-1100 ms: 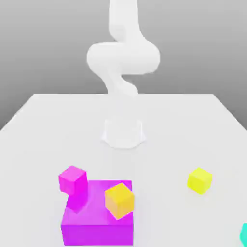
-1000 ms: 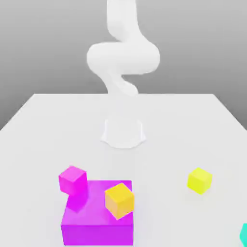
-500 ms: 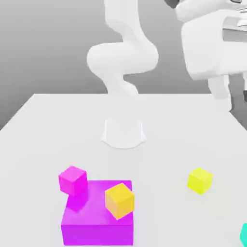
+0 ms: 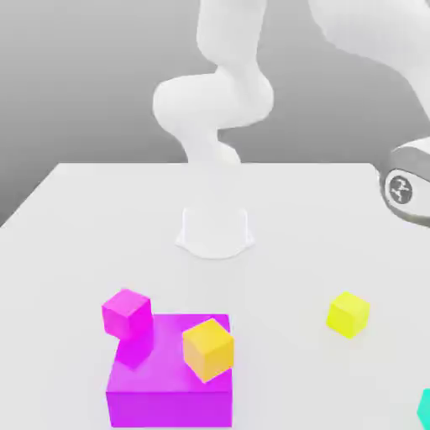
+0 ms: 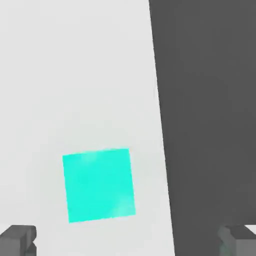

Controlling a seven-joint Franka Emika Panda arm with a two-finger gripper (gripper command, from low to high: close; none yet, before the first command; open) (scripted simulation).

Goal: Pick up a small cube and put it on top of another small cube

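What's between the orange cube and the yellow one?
Between the orange cube and the yellow cube lies only bare white table, as the exterior view shows.

Forms a white tabletop [image 4: 277,277] — bears 1 purple block [image 4: 171,409] toward the exterior view's left, 1 yellow cube [image 4: 348,315] and 1 teal cube [image 5: 99,185] toward its right — supports the arm's base [image 4: 215,233] too.

The table [image 4: 277,285] looked smooth and matt, like pale plastic. The teal cube [image 5: 99,185] had flat, smooth, plastic-looking faces. The magenta block [image 4: 172,407], pink cube [image 4: 127,315], orange-yellow cube [image 4: 208,349] and lemon-yellow cube [image 4: 348,314] looked like smooth plastic too. The arm [image 4: 210,101] wore a smooth white shell, plastic in look.
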